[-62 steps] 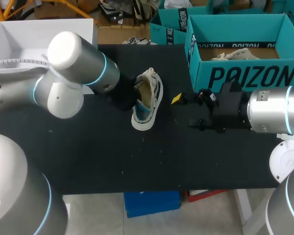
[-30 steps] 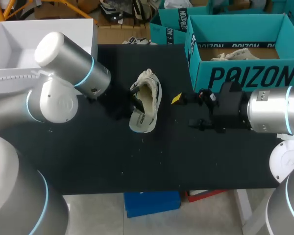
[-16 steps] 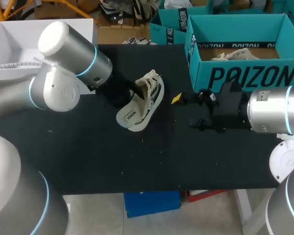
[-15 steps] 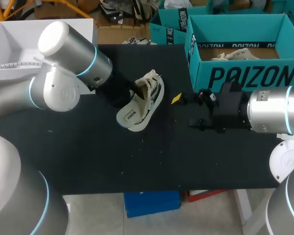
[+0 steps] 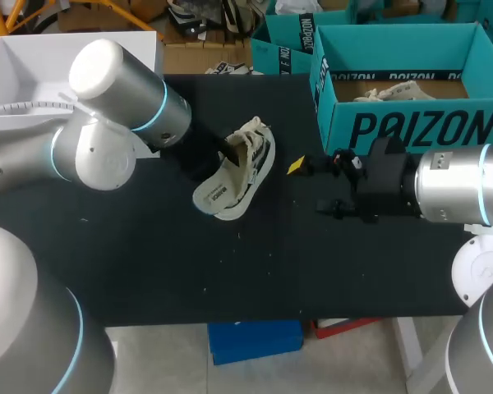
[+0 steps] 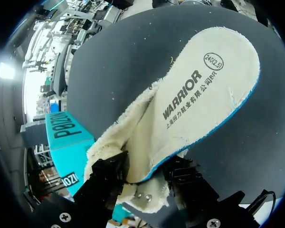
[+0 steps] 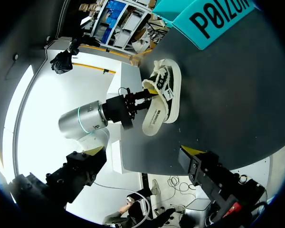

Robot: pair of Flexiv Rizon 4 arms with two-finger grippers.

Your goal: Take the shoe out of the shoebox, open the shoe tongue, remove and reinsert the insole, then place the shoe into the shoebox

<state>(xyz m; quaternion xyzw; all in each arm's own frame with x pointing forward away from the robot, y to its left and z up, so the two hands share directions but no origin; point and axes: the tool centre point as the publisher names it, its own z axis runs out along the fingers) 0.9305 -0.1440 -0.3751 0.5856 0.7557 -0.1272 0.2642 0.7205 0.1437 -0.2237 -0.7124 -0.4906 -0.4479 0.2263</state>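
1 shoe [image 5: 257,148] on table, outside shoebox [image 5: 411,123], near its front corner | 1 insole [image 6: 204,95] sticking partly out of shoe | 2 grippers: left gripper [image 6: 143,175] clamped on insole's end; right gripper [image 7: 141,153] fingers spread, before shoebox

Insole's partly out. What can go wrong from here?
1. Nothing pins the shoe: the right gripper hangs open, apart, so the shoe may drag along with the insole.
2. The left gripper pinches the insole only near its edge; it might slip.
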